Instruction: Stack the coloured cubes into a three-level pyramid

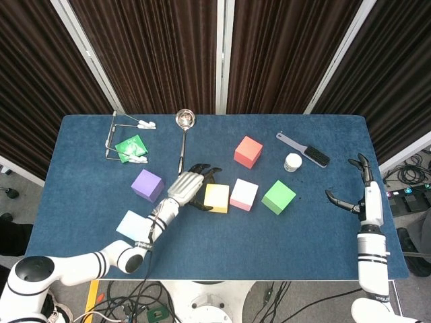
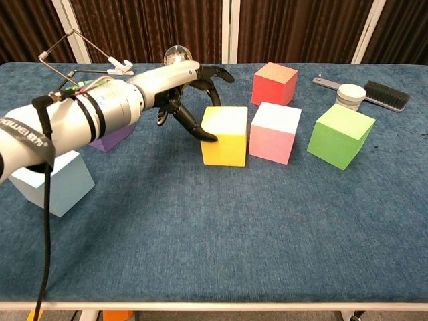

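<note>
step: yellow cube (image 2: 225, 136) is being moved by left hand (image 1: 190, 188), fingers spread, cube gripped between thumb and fingers, at its 9 o'clock face
target: pink cube (image 2: 274, 132) sits just beside yellow at 3 o'clock; green cube (image 2: 340, 136) further at 3 o'clock
advice: move is best kept low and square so yellow closes flush without twisting
right hand (image 1: 359, 195): open, idle at table (image 1: 283, 249) 3 o'clock edge
cubes counted: six, also red cube (image 1: 248, 151), purple cube (image 1: 147, 185), pale blue cube (image 1: 132, 226)

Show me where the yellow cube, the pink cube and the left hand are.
yellow cube (image 2: 225, 145), chest view, front face.
pink cube (image 2: 271, 143), chest view, front face.
left hand (image 1: 187, 188), head view, back of hand.
</note>
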Motion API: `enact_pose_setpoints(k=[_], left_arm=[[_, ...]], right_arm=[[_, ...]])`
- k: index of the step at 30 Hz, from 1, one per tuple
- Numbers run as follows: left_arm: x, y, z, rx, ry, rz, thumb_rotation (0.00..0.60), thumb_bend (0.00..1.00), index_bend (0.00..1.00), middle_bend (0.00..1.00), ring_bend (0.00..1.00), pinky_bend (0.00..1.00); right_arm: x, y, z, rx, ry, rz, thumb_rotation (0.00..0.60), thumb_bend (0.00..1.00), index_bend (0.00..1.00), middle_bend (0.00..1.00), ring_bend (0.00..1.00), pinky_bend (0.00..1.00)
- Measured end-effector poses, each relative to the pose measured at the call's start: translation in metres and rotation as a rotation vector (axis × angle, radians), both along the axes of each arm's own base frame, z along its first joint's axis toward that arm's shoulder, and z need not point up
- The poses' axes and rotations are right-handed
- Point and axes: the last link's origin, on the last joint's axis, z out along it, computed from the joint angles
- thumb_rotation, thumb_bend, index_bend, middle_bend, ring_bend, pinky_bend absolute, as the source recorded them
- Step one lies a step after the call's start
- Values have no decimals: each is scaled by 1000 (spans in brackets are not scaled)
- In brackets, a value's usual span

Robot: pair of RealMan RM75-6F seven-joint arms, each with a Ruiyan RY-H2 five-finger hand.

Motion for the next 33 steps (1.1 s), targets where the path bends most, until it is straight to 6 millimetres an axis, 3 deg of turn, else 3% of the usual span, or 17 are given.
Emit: enact_pose_setpoints(k=[16,33], left_arm=[[23,-23,2,-73,-42,-44,600,199,127,455,80,81],[19,-18,0,20,-10,52,600,199,127,456,80,74]], right_arm=[[-11,0,2,-2,-25,-16,600,74,0,142,0,0],[-16,1,2,-7,-16,-18,600,74,0,140,0,0]])
